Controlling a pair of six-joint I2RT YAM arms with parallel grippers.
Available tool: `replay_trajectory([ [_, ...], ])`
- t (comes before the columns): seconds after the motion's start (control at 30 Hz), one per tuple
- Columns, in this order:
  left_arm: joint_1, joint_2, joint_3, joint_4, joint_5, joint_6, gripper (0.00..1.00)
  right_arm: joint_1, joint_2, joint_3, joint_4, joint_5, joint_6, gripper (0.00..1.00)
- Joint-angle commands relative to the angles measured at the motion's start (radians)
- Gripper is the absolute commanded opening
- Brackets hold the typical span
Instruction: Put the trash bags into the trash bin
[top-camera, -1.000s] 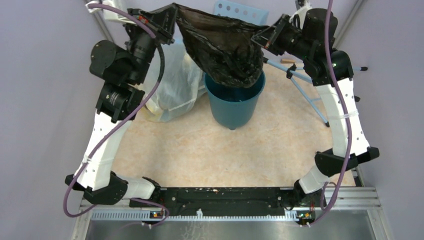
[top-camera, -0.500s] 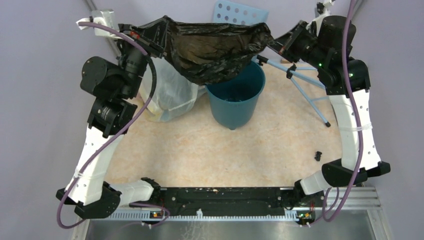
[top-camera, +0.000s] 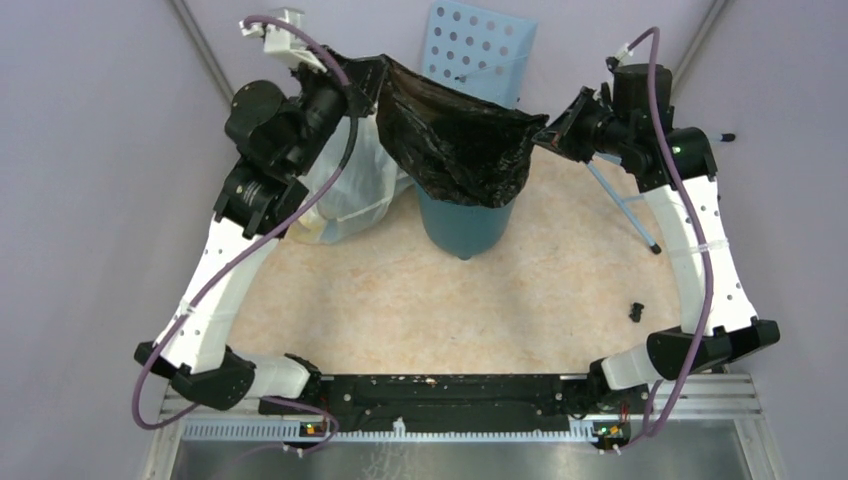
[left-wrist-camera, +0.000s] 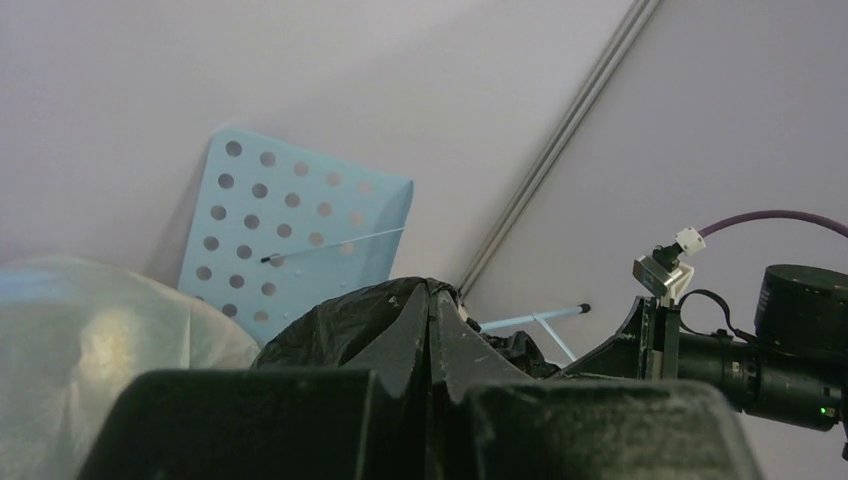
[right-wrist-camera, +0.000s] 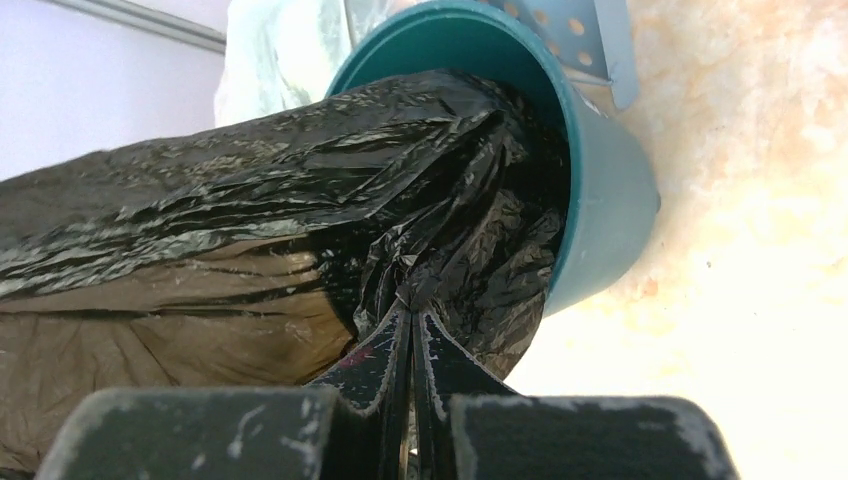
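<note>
A glossy black trash bag (top-camera: 460, 145) hangs stretched between my two grippers above the round teal trash bin (top-camera: 470, 225); its lower part drapes over the bin's mouth. My left gripper (top-camera: 372, 75) is shut on the bag's left edge, seen in the left wrist view (left-wrist-camera: 432, 300) with black plastic (left-wrist-camera: 330, 330) bunched at the tips. My right gripper (top-camera: 545, 128) is shut on the bag's right edge. In the right wrist view the gripper (right-wrist-camera: 412, 312) pinches the crinkled bag (right-wrist-camera: 260, 230), which reaches into the bin (right-wrist-camera: 600, 200).
A large translucent yellowish-white bag (top-camera: 345, 190) bulges left of the bin. A pale blue panel with round holes (top-camera: 478, 45) leans on the back wall. A pale blue tripod stand (top-camera: 620, 195) lies at the right. A small black piece (top-camera: 637, 311) lies on the floor.
Both grippers have moved lower with the bag. The bag's hanging bottom has come down from above the bin's rim onto its mouth, covering the opening.
</note>
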Motion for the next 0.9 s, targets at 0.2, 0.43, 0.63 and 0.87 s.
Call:
replay_trajectory([
  [0.2, 0.081, 0.148, 0.07, -0.196, 0.191, -0.145, 0.0, -0.037, -0.006, 0.041, -0.111, 0.268, -0.061, 0.0],
  [0.43, 0.106, 0.158, -0.022, -0.141, 0.214, -0.144, 0.0, -0.14, 0.003, 0.079, -0.09, 0.286, -0.073, 0.0],
  [0.63, 0.106, 0.222, -0.05, -0.061, 0.312, -0.17, 0.0, -0.143, 0.018, 0.081, -0.08, 0.314, -0.093, 0.0],
  [0.87, 0.105, 0.355, -0.064, 0.09, 0.421, -0.191, 0.0, -0.142, -0.041, -0.061, 0.111, 0.066, -0.117, 0.0],
])
